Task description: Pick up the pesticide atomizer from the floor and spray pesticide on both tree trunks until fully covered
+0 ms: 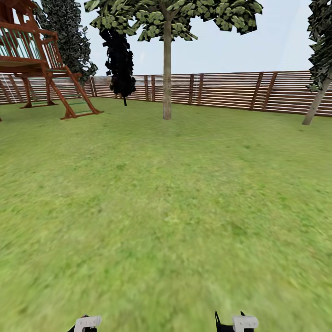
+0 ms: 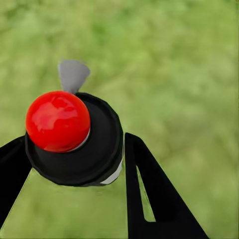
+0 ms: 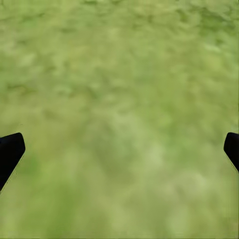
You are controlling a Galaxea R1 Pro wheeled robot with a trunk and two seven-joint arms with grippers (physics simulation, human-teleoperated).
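The pesticide atomizer point(image 2: 58, 121) has a red ball top, a black round cap and a grey nozzle tip, and my left gripper point(image 2: 74, 140) is shut on it above the grass. In the head view the left gripper point(image 1: 85, 323) and right gripper point(image 1: 236, 323) peek in at the bottom edge. My right gripper point(image 3: 122, 145) is open, with only lawn between its fingers. One tree stands ahead with a straight pale trunk point(image 1: 167, 74). A second, leaning trunk point(image 1: 317, 101) is at the far right by the fence.
Green lawn point(image 1: 166, 207) stretches ahead to a brown slatted fence point(image 1: 230, 90). A wooden play structure with a ladder point(image 1: 44, 64) stands at the back left. Dark conifers point(image 1: 121, 64) rise near the fence.
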